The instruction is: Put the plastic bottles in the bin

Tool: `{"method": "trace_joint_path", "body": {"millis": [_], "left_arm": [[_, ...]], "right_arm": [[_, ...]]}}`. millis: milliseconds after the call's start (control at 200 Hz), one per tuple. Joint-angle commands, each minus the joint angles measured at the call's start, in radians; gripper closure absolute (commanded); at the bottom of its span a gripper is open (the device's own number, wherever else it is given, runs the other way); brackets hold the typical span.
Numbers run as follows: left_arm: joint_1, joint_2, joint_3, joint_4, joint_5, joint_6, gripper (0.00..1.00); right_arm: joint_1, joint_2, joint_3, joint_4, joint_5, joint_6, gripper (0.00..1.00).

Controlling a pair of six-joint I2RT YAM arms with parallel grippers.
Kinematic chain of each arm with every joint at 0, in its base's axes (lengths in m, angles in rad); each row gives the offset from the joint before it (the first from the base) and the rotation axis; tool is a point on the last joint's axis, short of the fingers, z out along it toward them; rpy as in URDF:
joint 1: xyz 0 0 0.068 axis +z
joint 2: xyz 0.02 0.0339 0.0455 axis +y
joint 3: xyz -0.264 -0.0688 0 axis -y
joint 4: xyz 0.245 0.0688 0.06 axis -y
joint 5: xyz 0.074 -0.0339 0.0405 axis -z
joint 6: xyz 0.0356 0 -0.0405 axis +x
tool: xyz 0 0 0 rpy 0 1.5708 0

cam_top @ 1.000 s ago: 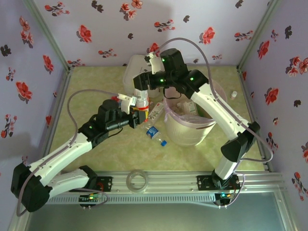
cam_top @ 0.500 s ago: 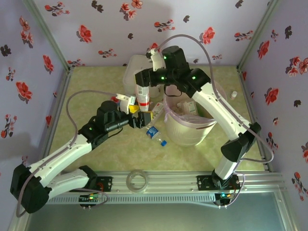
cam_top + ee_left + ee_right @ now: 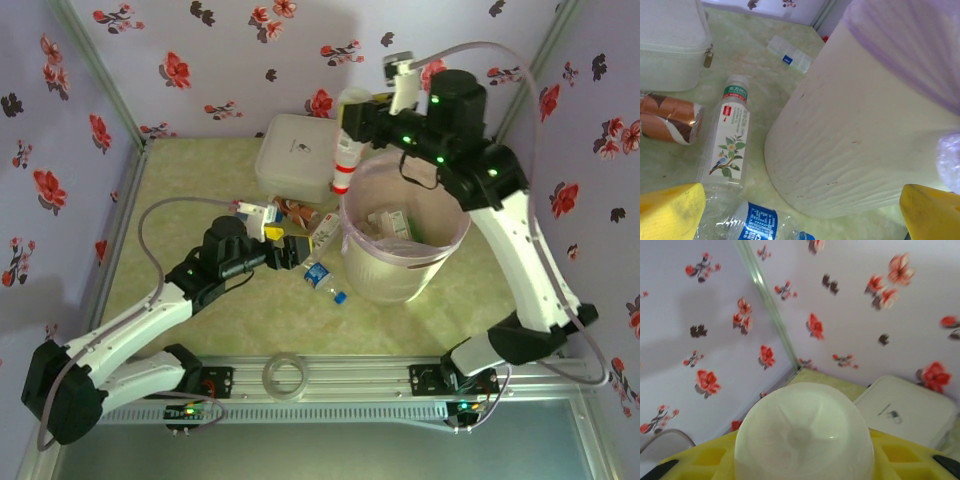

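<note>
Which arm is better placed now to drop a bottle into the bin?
Right. The right gripper holds a bottle, cap down, close to the rim of the bin. The left gripper is open and empty, above the bottles lying on the table.

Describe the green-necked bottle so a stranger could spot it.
Find the cream bin with the pink liner. At its foot, toward the white zip case, lies a clear bottle. Its label shows a bird and flowers, unlike the blue-labelled bottle and brown bottle nearby.
</note>
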Motion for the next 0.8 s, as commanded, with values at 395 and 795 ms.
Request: {"method": "trace_joint_path", "body": {"millis": [395, 795], "left_arm": [[0.096, 0.191, 0.036, -0.145, -0.195, -0.29, 0.02], [0.164, 0.176, -0.034, -0.155, -0.281, -0.504, 0.04]], "right_arm": [[-0.068, -0.111, -0.074, -0.369, 0.403, -0.214, 0.55], [-0.068, -0.058, -0.327, -0.349, 0.238, -0.204, 0.55]]}}
